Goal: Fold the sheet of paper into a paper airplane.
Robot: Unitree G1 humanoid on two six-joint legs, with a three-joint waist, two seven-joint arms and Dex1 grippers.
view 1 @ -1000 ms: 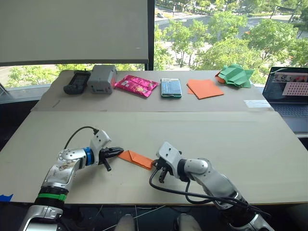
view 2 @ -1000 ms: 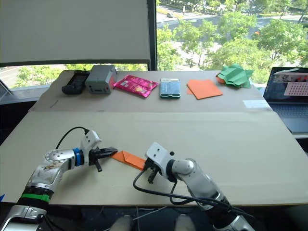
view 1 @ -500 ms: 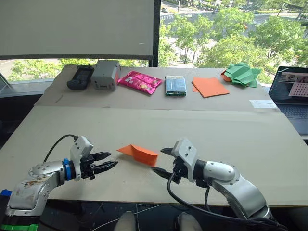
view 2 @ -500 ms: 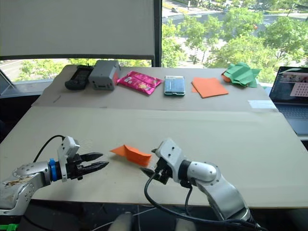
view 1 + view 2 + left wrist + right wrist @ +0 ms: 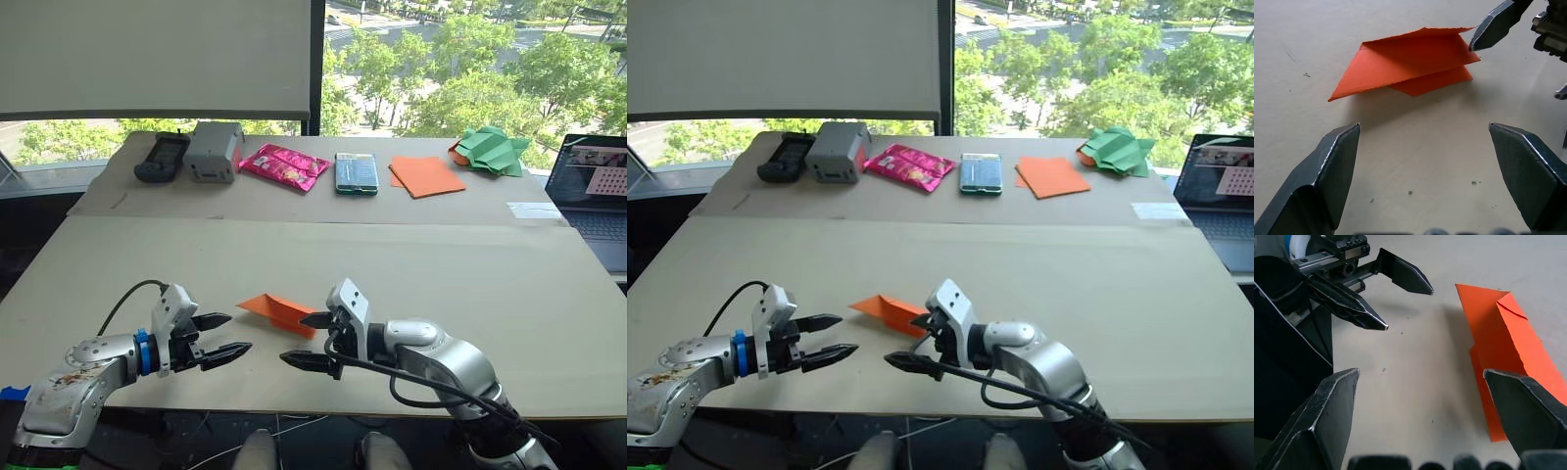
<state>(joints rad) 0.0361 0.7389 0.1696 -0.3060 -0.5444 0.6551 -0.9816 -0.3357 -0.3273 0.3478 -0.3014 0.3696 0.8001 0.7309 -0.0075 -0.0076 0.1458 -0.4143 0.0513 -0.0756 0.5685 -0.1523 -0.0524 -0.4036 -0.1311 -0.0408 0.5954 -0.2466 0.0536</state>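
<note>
The sheet of paper (image 5: 279,310) is bright orange and folded into a flat pointed shape. It lies on the near table between my two grippers, with one flap lifted a little. My left gripper (image 5: 240,332) stands open just left of the sheet (image 5: 1410,68), with nothing between its fingers and a gap to the paper. My right gripper (image 5: 292,339) is open too, in front of the sheet's right end (image 5: 1508,352). One of its fingertips (image 5: 1496,24) sits close by the paper's edge; I cannot tell if they touch.
On the far table lie a black handheld device (image 5: 159,157), a grey box (image 5: 213,153), a pink packet (image 5: 286,165), a phone-sized pack (image 5: 355,172), a smooth orange square (image 5: 427,177) and green folded paper (image 5: 490,152). A laptop (image 5: 593,196) stands at the right.
Both grippers went from shut on the paper's ends to open and let it go. They drew back toward the table's front edge, and the paper now lies free. The camera shifted.
</note>
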